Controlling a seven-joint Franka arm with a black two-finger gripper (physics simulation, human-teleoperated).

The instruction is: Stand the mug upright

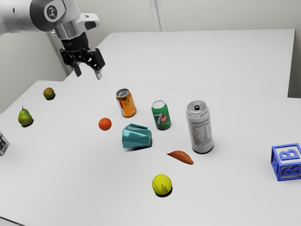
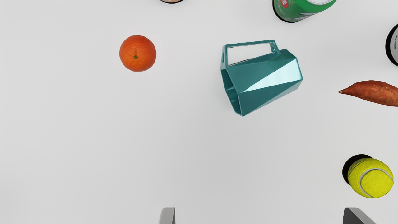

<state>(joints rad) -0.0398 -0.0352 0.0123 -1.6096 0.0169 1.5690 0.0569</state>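
The teal faceted mug (image 1: 137, 136) lies on its side on the white table, near the middle of the exterior view. In the wrist view the mug (image 2: 264, 81) has its mouth toward the orange's side and its handle toward the green can. My gripper (image 1: 89, 75) hangs above the table at the exterior view's upper left, well apart from the mug. Its two fingertips stand wide apart in the wrist view, where the gripper (image 2: 259, 215) is open and holds nothing.
Around the mug are an orange (image 1: 105, 124), an orange can (image 1: 126, 102), a green can (image 1: 161, 115), a tall can (image 1: 200, 127), a sweet potato (image 1: 181, 157) and a tennis ball (image 1: 162, 184). Farther off are a pear (image 1: 25, 117), a brown fruit (image 1: 49, 93) and a blue block (image 1: 286, 162).
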